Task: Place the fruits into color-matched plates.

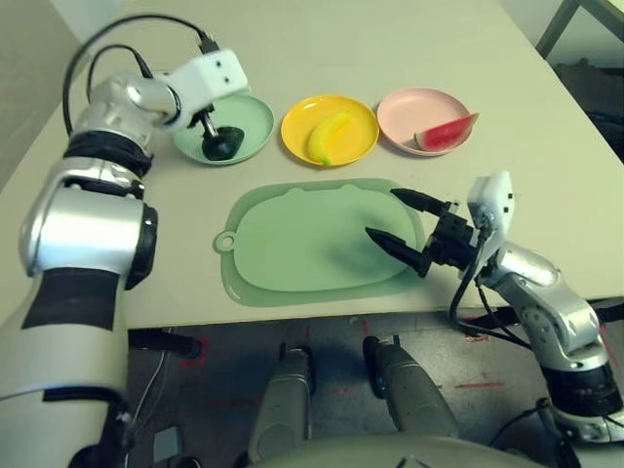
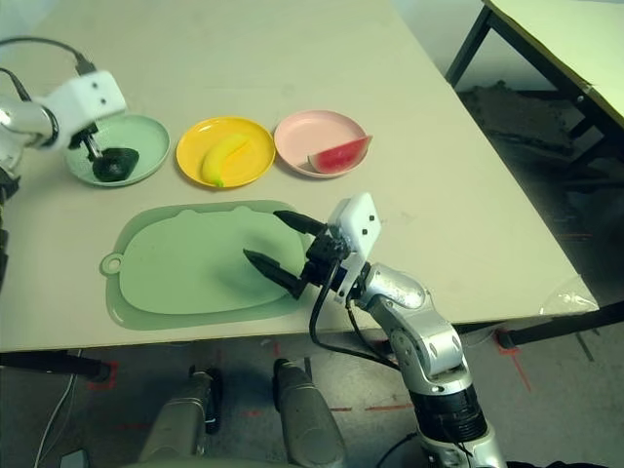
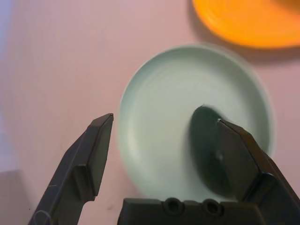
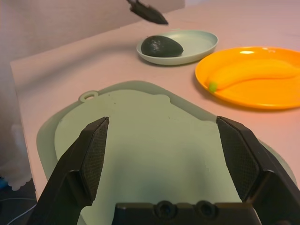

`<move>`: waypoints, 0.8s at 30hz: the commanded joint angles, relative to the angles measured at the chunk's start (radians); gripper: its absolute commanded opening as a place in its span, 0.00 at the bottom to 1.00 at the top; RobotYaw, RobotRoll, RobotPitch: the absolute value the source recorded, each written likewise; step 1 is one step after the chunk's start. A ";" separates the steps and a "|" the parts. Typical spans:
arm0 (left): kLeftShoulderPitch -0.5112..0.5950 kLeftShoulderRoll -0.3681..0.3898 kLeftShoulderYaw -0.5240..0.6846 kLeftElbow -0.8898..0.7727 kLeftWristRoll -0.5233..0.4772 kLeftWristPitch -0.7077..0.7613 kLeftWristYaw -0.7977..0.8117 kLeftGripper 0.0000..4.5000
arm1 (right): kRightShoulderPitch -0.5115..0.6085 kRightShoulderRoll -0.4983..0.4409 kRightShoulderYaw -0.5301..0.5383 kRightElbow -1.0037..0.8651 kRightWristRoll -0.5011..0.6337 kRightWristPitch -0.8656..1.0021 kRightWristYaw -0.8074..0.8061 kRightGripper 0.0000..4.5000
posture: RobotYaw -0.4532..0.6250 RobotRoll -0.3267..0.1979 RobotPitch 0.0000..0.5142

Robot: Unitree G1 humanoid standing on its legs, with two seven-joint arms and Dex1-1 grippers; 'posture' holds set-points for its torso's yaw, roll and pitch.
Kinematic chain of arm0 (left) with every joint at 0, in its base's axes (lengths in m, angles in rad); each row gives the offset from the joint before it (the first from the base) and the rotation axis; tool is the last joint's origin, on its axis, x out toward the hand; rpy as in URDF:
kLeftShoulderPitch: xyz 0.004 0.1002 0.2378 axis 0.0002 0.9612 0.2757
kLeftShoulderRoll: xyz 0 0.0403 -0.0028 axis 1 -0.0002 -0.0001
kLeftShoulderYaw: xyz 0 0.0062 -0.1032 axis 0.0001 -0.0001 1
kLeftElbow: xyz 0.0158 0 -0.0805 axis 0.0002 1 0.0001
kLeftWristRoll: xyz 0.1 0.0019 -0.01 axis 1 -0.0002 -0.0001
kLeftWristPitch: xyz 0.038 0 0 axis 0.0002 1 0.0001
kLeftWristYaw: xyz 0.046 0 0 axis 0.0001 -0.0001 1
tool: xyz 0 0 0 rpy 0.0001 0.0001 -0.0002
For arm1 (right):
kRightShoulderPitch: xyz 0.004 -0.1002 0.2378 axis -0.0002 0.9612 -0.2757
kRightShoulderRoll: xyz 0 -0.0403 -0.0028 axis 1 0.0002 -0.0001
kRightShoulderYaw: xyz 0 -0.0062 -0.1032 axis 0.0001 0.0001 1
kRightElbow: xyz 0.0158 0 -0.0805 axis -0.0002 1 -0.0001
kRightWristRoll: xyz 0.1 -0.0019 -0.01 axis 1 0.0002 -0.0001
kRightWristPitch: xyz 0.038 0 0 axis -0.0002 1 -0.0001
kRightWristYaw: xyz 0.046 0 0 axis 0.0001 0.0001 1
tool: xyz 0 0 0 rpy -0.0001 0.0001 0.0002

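You've got three plates in a row at the far side of the table (image 1: 409,39): mint green plate (image 1: 252,122) at the robot's left, yellow plate (image 1: 297,127) in the middle, pink plate (image 1: 409,105) at the right, near each other but not touching. The avocado (image 1: 223,144) lies in the mint green plate, toward its nearer left part; the banana (image 1: 329,136) lies inside the yellow plate, running diagonally; the watermelon wedge (image 1: 447,133) sits at the near right of the pink plate, its pointed end poking past the rim. Nearer the robot is the big green cutting board (image 1: 292,244), bare, with its hanging loop at the left end; it lies between the robot and the plates, its far edge near the yellow plate. Your left gripper (image 3: 161,133) hangs over the mint green plate right above the avocado, jaws spread wide and holding nothing; in the left wrist view one finger (image 3: 243,154) overlaps the avocado (image 3: 204,140), and you can't tell from that view if it touches, while the head views show its fingers just above the fruit. That arm's white wrist block and black cable cover the plate's far left rim in the head view. Your right gripper (image 1: 402,226) sits low over the right end of the cutting board, pointing left across it, jaws wide apart, empty, touching nothing you can make out. Off to the right on the floor stands another table's dark leg (image 2: 468,44).
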 commanded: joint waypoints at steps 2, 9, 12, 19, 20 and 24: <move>0.011 0.055 0.142 -0.012 -0.139 0.095 -0.114 1.00 | 0.014 0.009 -0.037 0.045 -0.016 -0.049 -0.015 1.00 | 0.26 0.62 0.39; 0.208 0.128 0.363 -0.109 -0.370 0.183 -0.175 1.00 | 0.050 0.014 -0.170 0.139 -0.042 -0.138 -0.088 1.00 | 0.30 0.62 0.40; 0.353 0.119 0.456 -0.230 -0.478 0.232 -0.156 1.00 | 0.052 0.014 -0.231 0.185 -0.045 -0.172 -0.123 1.00 | 0.32 0.62 0.41; 0.793 0.030 0.630 -0.732 -0.677 0.414 0.012 1.00 | 0.072 -0.028 -0.368 0.254 -0.003 -0.209 -0.111 1.00 | 0.34 0.62 0.42; 0.832 0.021 0.643 -0.778 -0.693 0.435 0.035 1.00 | 0.072 -0.032 -0.377 0.262 0.000 -0.209 -0.110 1.00 | 0.34 0.62 0.43; 0.992 -0.033 0.684 -0.940 -0.740 0.482 0.124 1.00 | 0.065 -0.048 -0.404 0.351 -0.018 -0.251 -0.092 1.00 | 0.36 0.62 0.43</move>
